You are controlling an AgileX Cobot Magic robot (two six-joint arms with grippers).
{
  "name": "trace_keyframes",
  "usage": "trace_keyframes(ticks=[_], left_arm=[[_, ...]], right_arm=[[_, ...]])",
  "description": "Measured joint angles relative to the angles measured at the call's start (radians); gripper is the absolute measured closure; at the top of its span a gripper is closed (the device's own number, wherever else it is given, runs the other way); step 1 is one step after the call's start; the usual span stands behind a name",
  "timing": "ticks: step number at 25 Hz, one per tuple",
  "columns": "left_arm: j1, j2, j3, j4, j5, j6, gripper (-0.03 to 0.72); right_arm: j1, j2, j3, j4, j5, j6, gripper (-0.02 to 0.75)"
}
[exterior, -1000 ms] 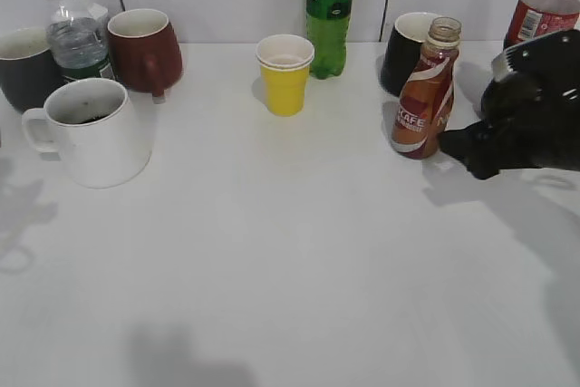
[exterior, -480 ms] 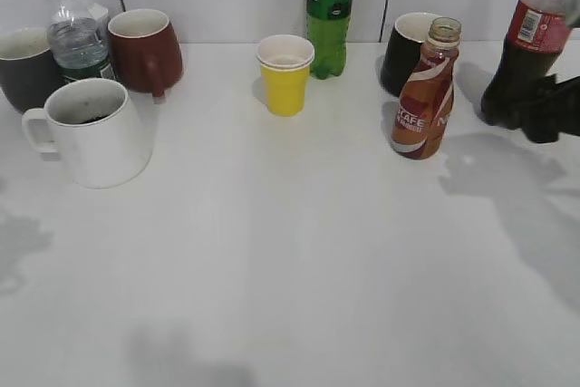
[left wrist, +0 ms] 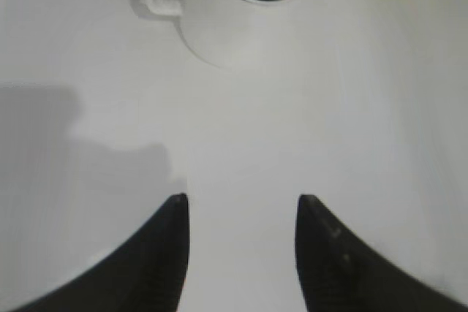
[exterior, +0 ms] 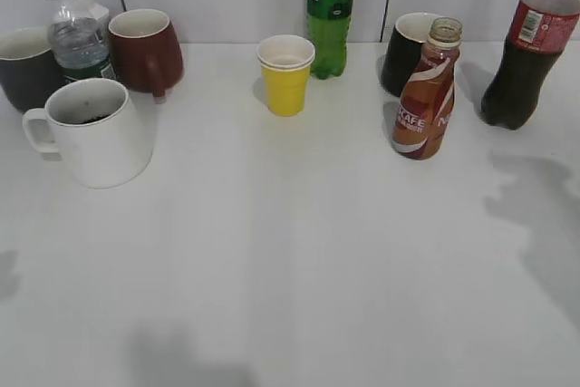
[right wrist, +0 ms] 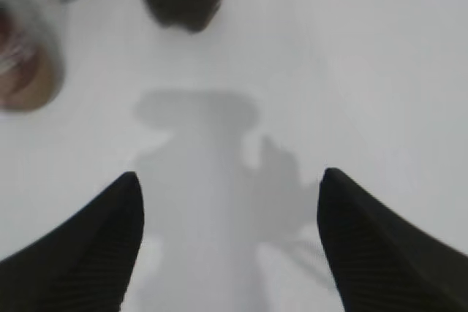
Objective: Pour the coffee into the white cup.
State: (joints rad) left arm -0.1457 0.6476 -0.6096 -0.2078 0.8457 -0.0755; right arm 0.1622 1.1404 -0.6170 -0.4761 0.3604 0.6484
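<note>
Coffee already darkens the white cup (exterior: pixel 98 131), and with both end effectors (left wrist: pixel 241 253) (right wrist: pixel 230 242) spread and empty, the uncapped coffee bottle (exterior: pixel 426 90) could tip if bumped.

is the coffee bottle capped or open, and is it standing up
Open and upright. The coffee bottle shows a bare neck with no cap and stands on its base on the table, with no arm near it.

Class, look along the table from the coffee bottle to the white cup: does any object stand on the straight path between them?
Nothing visible does. The coffee bottle stands at the right and the white cup at the left, with bare table between them. The yellow cup sits behind that line, nearer the wall, so it should not block a direct carry.
</note>
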Motion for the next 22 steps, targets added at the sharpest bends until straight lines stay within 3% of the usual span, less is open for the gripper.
trace_keyframes(ticks=[3,6,8,15,22], left_arm=[[0.000,-0.064,-0.001,-0.020,0.050,0.000,0.321],[0.000,-0.140,-0.001,-0.024,0.090,0.000,0.321],[0.000,-0.193,-0.001,-0.011,0.125,0.000,0.321],[0.000,-0.344,-0.001,0.081,0.213,0.015,0.321],[0.000,-0.458,0.066,0.124,0.235,0.046,0.321]], right_arm=[[0.000,-0.114,0.000,0.297,0.091,-0.291,0.161],[0.000,-0.258,0.000,0.488,0.187,-0.497,0.161],[0.000,-0.392,0.000,0.547,0.269,-0.580,0.161],[0.000,-0.761,0.000,0.556,0.536,-0.627,0.162],[0.000,-1.016,0.074,0.517,0.678,-0.630,0.163]])
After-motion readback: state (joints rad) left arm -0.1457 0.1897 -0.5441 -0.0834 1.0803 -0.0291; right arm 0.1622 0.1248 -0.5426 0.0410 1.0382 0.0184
